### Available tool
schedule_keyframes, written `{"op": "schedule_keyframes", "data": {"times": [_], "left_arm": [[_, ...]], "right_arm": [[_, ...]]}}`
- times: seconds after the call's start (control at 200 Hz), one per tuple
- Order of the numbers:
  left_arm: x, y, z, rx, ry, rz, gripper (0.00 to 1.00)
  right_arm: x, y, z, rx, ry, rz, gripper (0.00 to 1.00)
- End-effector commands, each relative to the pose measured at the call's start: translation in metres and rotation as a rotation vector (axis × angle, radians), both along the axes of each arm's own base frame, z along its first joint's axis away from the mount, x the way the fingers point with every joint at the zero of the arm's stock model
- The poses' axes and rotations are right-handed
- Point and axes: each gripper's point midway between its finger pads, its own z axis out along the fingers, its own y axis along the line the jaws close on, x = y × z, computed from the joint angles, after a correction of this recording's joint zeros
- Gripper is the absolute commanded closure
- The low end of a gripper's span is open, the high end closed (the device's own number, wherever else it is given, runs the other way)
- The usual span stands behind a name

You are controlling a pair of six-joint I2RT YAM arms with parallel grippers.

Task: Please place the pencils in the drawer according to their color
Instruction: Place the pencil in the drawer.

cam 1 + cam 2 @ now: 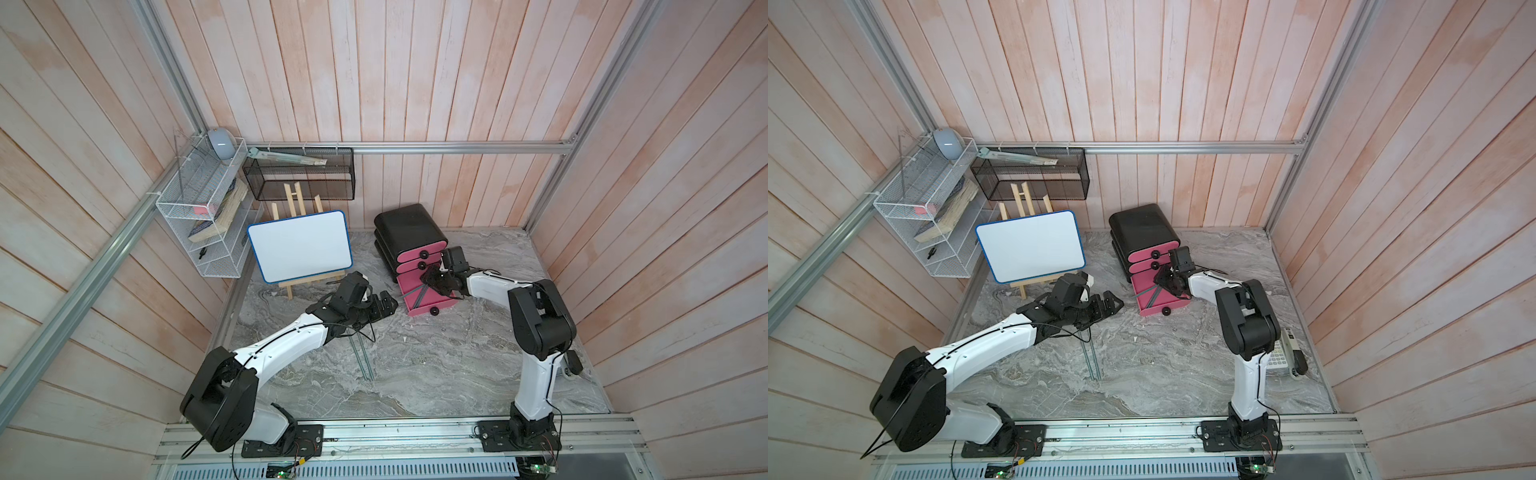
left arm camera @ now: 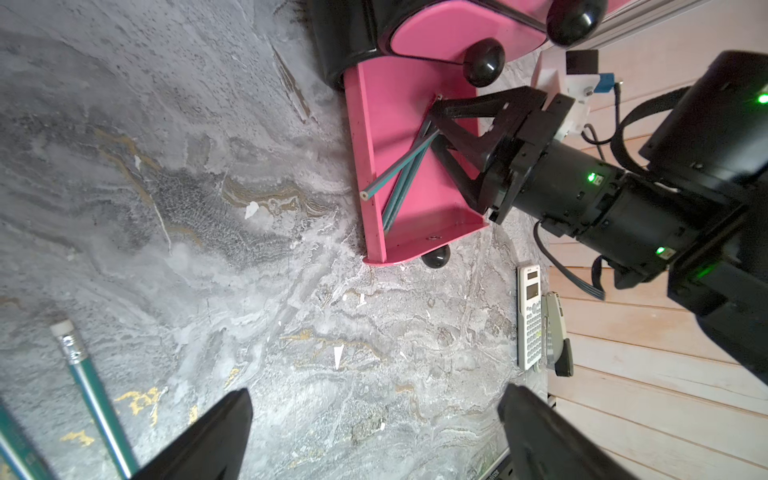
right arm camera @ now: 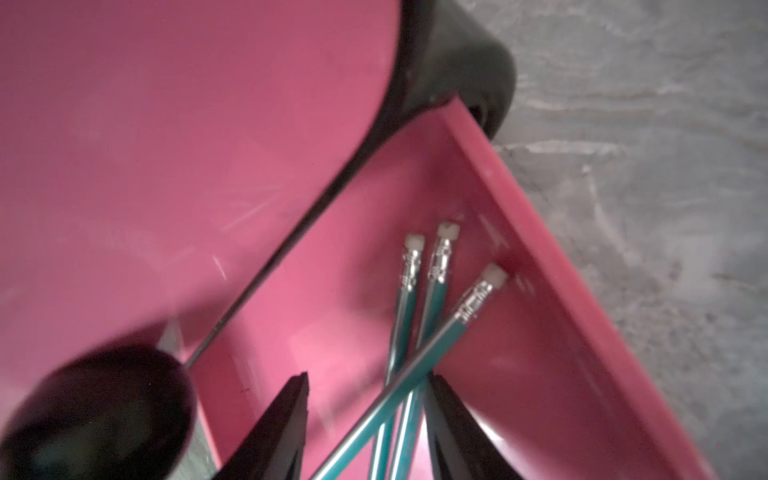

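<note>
Marble counter point(image 1: 436, 365); right gripper point(image 2: 435, 124) spread over teal pencils point(image 2: 399, 174) in open drawer point(image 2: 376, 104). Left gripper point(image 2: 374, 395) apart, empty, should probably fetch loose pencils point(image 2: 89, 386) next.

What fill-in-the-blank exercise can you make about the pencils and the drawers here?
1. The pulled-out drawer is the ___ of three.
2. It holds ___ pencils.
3. These pencils are ___ in colour.
4. Its round knob is ___.
Missing words: bottom, three, green, black.

left claw point(image 2: 376, 392) spread wide, right claw point(image 3: 369, 376) parted, pointing downward
</note>
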Motion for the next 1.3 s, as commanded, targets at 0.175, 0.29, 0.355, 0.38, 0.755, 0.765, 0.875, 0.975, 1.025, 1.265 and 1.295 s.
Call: {"op": "schedule_keyframes", "data": {"times": [0.175,0.29,0.355,0.38,0.755,0.765,0.875,0.975,1.025,1.265,1.295], "left_arm": [[-0.001,0.002,0.003,-0.008,-0.024,-0.010,0.00],[-0.001,0.002,0.002,-0.009,-0.022,-0.009,0.00],[-0.001,0.003,0.002,-0.007,-0.020,-0.008,0.00],[-0.001,0.003,0.002,-0.006,-0.020,-0.008,0.00],[0.001,0.002,-0.008,0.016,-0.016,-0.022,0.00],[0.002,0.001,-0.008,0.017,-0.015,-0.024,0.00],[0.007,-0.001,-0.009,0.029,-0.017,-0.032,0.00],[0.009,-0.003,-0.008,0.026,-0.018,-0.034,0.00],[0.009,-0.004,-0.007,0.023,-0.021,-0.034,0.00],[0.008,-0.002,-0.001,0.021,-0.029,-0.028,0.00],[0.008,-0.001,-0.001,0.023,-0.029,-0.026,0.00]], "right_arm": [[0.017,-0.011,0.018,0.017,-0.057,-0.039,0.49],[0.025,-0.015,0.022,0.033,-0.077,-0.050,0.50],[0.029,-0.015,0.022,0.038,-0.080,-0.051,0.50],[0.032,-0.015,0.024,0.039,-0.087,-0.050,0.50],[0.014,-0.014,0.042,0.058,-0.112,-0.023,0.50],[0.013,-0.014,0.043,0.061,-0.113,-0.022,0.50],[-0.002,-0.010,0.039,0.072,-0.093,-0.004,0.50],[-0.014,-0.005,0.032,0.068,-0.071,0.008,0.50],[-0.018,-0.002,0.026,0.066,-0.062,0.012,0.50],[-0.009,0.006,0.004,0.062,-0.015,0.007,0.50],[-0.005,0.008,0.003,0.061,-0.012,0.010,0.50]]}}
